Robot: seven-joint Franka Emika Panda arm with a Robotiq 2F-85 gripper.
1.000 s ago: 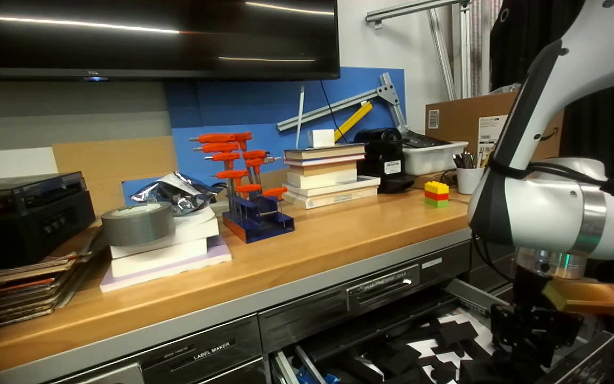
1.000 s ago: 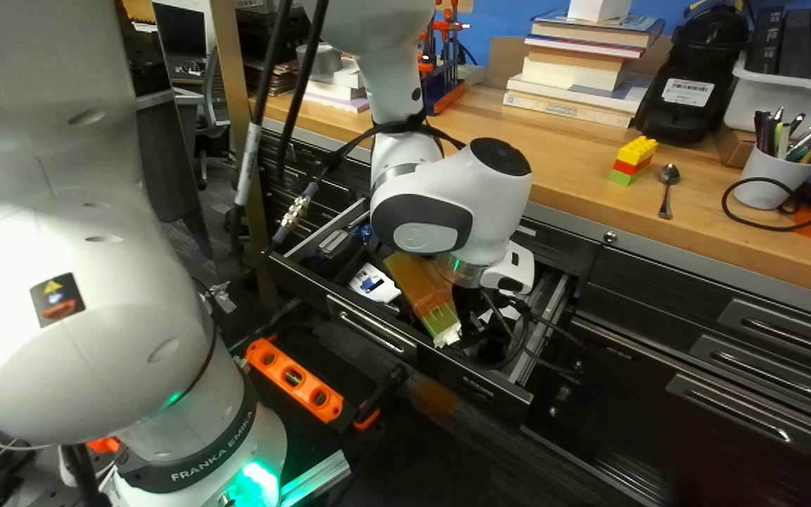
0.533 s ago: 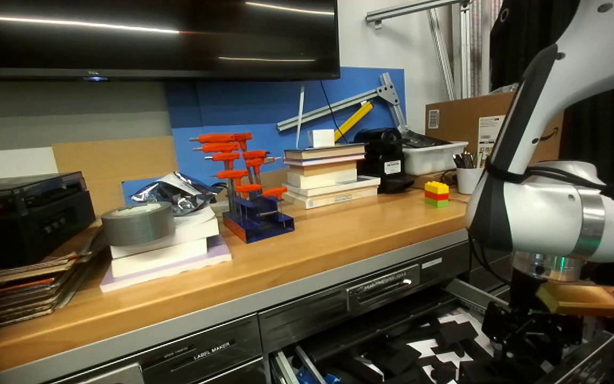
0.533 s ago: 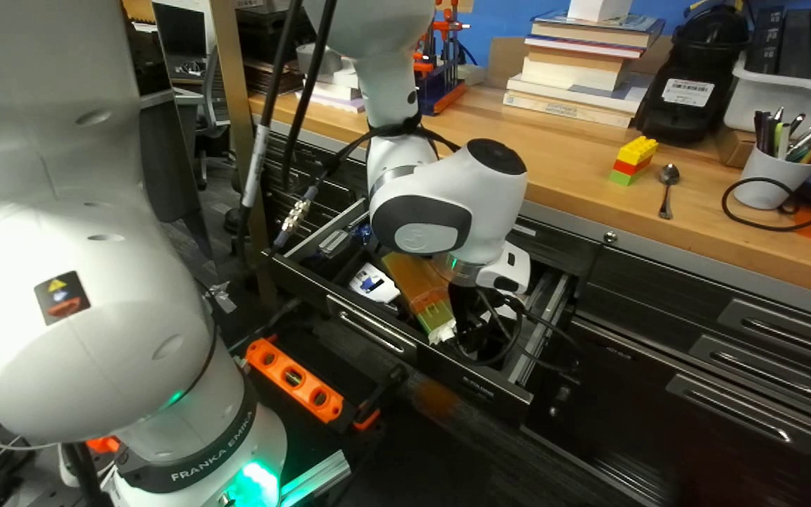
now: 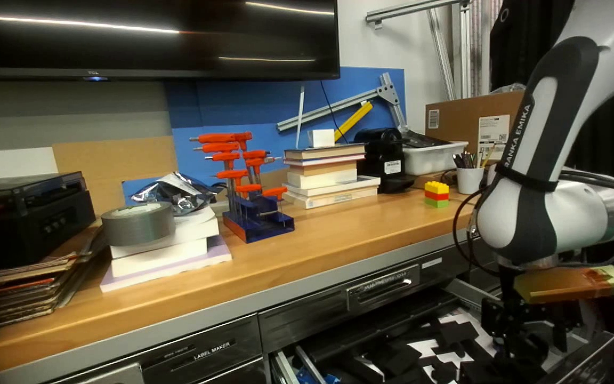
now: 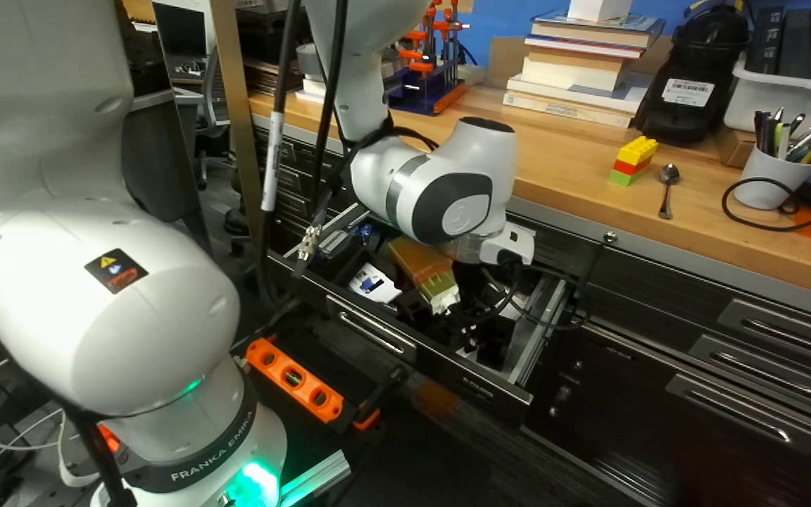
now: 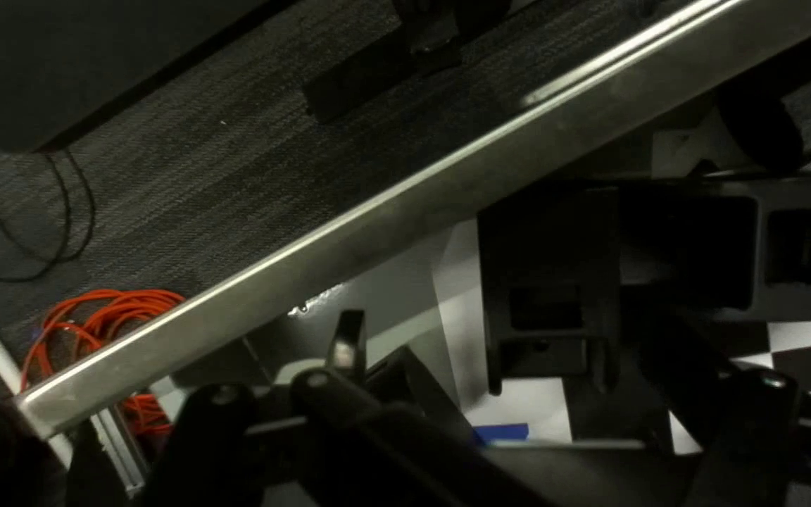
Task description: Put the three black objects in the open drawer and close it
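Wrist view: tool (image 7: 560, 360) spread wide, nothing clamped; black slotted block (image 7: 550, 267) lies in the open drawer (image 7: 405, 210), just beside its wall, cannot tell if touching. Likely light, stiff plastic, perhaps slick; best pinched across opposite sides

Smooth brown wooden worktop (image 5: 349, 226), open glossy-fronted black metal drawer (image 6: 441, 362), blocky matt-black plastic object (image 7: 550, 260), crumpled shiny silver foil-like bag (image 5: 176, 193)
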